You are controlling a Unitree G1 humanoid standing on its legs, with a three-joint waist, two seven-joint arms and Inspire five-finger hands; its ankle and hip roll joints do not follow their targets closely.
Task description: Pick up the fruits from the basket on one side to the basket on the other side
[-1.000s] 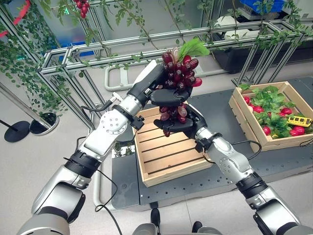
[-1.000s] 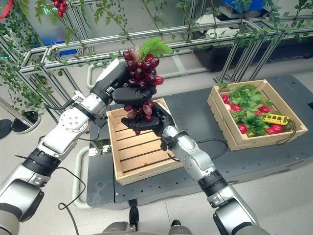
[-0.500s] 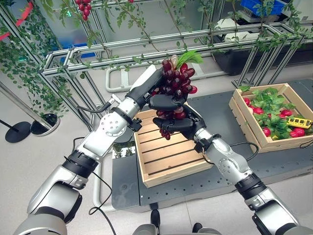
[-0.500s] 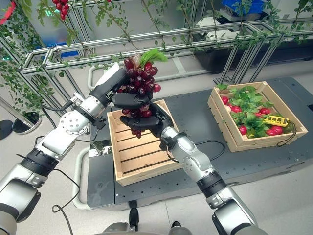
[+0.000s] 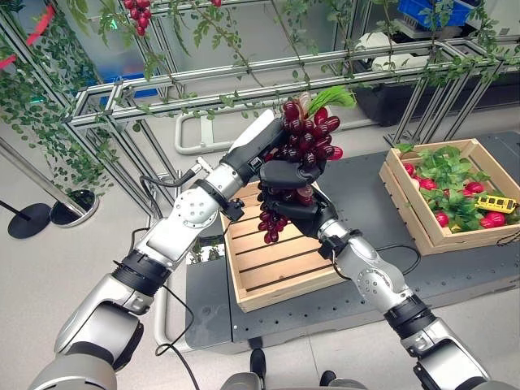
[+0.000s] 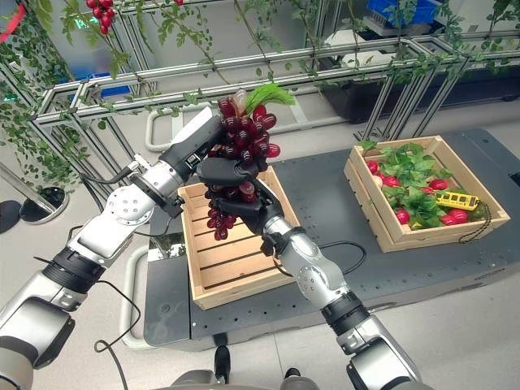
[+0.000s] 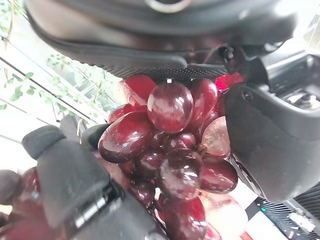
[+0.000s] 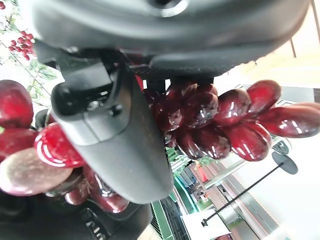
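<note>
Left eye view: grape bunch (image 5: 305, 142) clasped between left hand (image 5: 280, 166) and right hand (image 5: 296, 211)

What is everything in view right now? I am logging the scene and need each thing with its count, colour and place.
Bunch of dark red grapes with a green leaf: one, held up above the slatted crate, between both hands.
Slatted wooden crate: one, pale wood, on the platform below the hands.
Wooden crate of red fruits and green leaves: one, pale wood, on the robot's right side of the platform.
Small yellow toy vehicle: one, lying in the right crate.
Dark grey platform: one, under both crates.
Metal frame with green vines: behind the platform.
Left hand: dark, curled round the bunch's upper part.
Right hand: dark, curled round its lower part.
</note>
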